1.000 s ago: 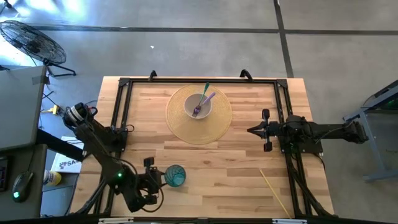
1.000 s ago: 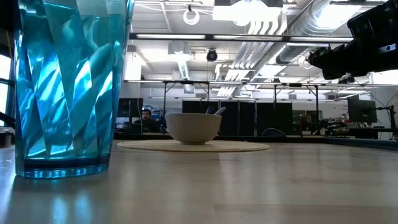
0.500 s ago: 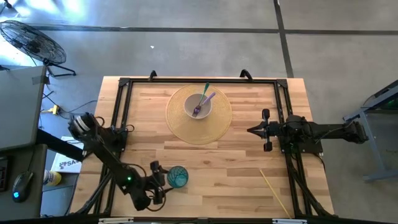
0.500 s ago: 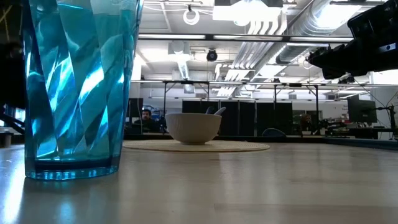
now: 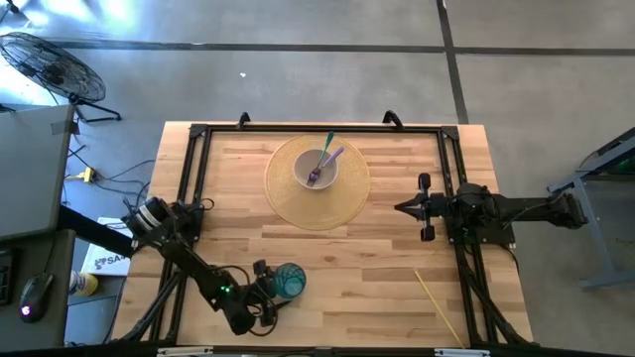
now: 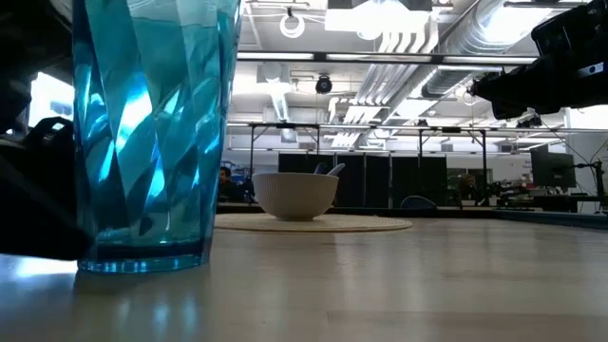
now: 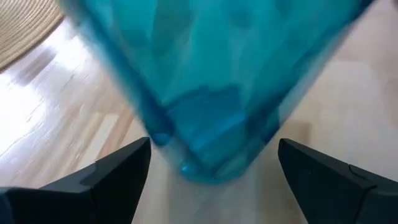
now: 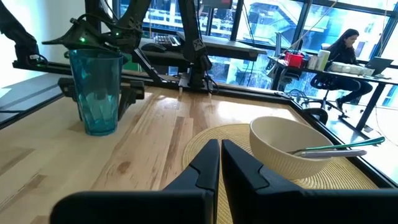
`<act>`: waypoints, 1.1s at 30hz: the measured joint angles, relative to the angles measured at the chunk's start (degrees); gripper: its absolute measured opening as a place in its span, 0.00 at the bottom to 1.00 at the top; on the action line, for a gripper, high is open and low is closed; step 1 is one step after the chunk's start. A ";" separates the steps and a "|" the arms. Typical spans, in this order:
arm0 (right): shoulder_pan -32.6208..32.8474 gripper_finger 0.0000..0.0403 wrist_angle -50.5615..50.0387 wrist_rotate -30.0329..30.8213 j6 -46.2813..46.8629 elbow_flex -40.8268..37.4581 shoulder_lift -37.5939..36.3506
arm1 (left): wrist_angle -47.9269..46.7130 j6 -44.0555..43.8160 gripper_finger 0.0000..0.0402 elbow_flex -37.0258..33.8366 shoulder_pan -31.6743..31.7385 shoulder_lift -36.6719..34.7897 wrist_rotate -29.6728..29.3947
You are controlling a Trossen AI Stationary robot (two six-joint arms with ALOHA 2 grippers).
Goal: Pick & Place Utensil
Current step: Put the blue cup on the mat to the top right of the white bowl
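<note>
Utensils (image 5: pixel 325 159) lie in the cream bowl (image 5: pixel 317 169) on the round woven mat (image 5: pixel 349 193), far across the counter (image 5: pixel 357 258). Left gripper (image 5: pixel 270 293) has its fingers spread around the blue tumbler (image 5: pixel 288 281) at the near edge. Right gripper (image 5: pixel 401 207), fingers together, hovers beside the mat.

Reading only one scrap of print: dark letters "SA" showing on a white box (image 5: pixel 102 260) lying on the floor beside the counter (image 5: pixel 327 288), the rest of the word too small to read surely. Finding no other legible text, label, brand or number on anything else in view.
</note>
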 joint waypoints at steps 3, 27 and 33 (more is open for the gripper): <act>-0.01 0.03 0.07 0.01 0.00 0.01 0.00 | 1.10 0.55 0.87 0.00 0.20 0.01 -1.61; 0.01 0.03 0.55 -0.01 -0.13 -0.01 0.00 | 24.39 14.82 0.87 0.11 6.30 7.81 -1.57; 0.00 0.03 3.47 -0.22 5.05 0.01 -0.02 | 26.06 15.59 0.80 0.24 8.48 7.81 2.44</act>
